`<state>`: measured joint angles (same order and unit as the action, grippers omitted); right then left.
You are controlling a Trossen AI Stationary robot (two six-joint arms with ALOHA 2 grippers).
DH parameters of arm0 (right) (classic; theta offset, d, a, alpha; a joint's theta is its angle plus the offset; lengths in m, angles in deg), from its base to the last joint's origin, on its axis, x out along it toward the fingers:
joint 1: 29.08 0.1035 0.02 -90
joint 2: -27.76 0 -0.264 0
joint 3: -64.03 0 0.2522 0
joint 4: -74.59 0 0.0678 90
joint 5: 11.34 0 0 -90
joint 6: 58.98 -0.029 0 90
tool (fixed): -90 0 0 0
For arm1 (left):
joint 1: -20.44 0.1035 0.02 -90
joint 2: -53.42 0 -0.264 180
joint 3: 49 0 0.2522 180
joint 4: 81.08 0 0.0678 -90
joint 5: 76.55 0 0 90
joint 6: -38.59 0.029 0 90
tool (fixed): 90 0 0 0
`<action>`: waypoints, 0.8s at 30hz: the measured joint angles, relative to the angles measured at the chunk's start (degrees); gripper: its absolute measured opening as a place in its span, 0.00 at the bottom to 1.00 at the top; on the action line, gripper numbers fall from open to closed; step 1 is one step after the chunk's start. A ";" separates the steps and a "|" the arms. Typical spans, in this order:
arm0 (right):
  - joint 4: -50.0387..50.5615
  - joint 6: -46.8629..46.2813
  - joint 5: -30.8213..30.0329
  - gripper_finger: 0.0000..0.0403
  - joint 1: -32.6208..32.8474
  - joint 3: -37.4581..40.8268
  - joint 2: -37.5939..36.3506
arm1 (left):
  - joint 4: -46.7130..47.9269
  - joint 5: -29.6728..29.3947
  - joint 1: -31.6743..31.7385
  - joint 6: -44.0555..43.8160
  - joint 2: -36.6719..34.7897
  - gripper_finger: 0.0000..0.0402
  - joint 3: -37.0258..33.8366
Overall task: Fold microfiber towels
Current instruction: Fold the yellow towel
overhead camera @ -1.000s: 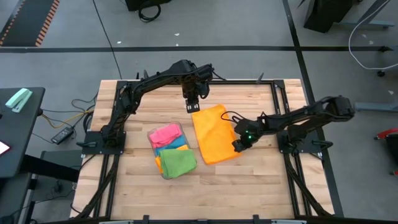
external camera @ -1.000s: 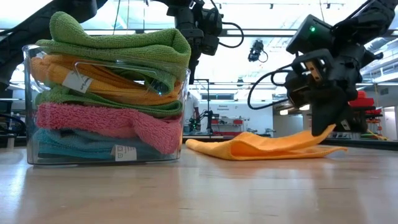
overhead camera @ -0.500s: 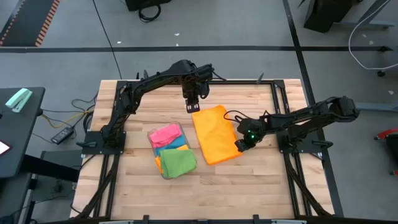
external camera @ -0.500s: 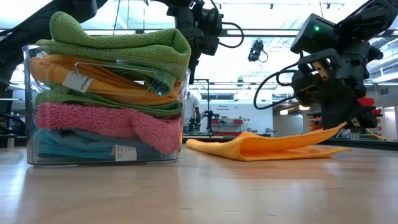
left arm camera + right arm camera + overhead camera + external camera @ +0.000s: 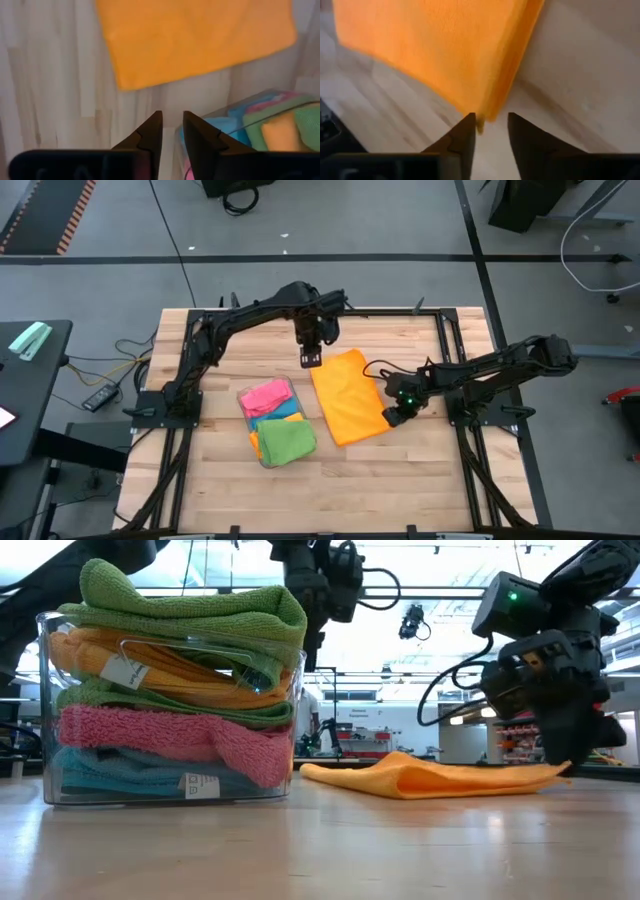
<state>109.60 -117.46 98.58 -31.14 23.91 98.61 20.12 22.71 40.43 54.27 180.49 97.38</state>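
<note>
A folded orange microfiber towel (image 5: 348, 395) lies flat on the wooden table (image 5: 420, 470), its layers stacked in the low view (image 5: 430, 778). My right gripper (image 5: 491, 122) stands open, low at the towel's near right corner (image 5: 487, 112), fingers slanting down. My left gripper (image 5: 172, 120) hangs well above the table beside the towel's far left corner (image 5: 318, 365), pointing down, a narrow gap between its fingers and nothing in it. Several other folded towels, green, orange, pink and blue, are stacked in a clear bin (image 5: 272, 422). My right gripper has its open fingertips on either side of the orange towel's near right corner (image 5: 485, 119), coming from the table's right side and slanting down. I cannot tell whether a finger touches the corner. The towel rests on the table except for that corner, which still sticks up a little.
The clear bin (image 5: 170, 700) of stacked towels stands left of the orange towel, close to its near left edge. Bare wood lies along the near edge and the far right (image 5: 420, 340). A black frame (image 5: 455, 395) borders the table.
My right gripper has opened and let go of the orange towel's near right corner. That corner, held up off the table a second ago, has come lower but still stands up a little; the rest of the towel has stayed in place.
</note>
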 joint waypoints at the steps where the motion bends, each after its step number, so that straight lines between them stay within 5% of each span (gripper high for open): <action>1: 0.14 0.13 0.88 0.31 -0.17 -0.01 0.00 | -0.03 0.00 -0.40 0.67 0.00 0.22 0.00; 9: 1.73 3.05 1.55 0.43 -4.17 -0.01 -6.79 | -4.91 0.01 -0.42 2.21 0.02 0.28 0.00; 15: 0.63 10.84 0.58 0.43 -15.49 -0.03 -11.41 | -4.61 -0.02 0.22 -3.00 0.02 0.26 0.00; 24: -8.30 26.35 1.30 0.51 -30.74 -2.83 -2.38 | -4.62 0.05 -0.82 -4.22 0.04 0.24 -0.02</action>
<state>101.31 -91.11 99.88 -61.88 21.08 96.23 15.51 22.76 39.60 50.05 180.53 97.36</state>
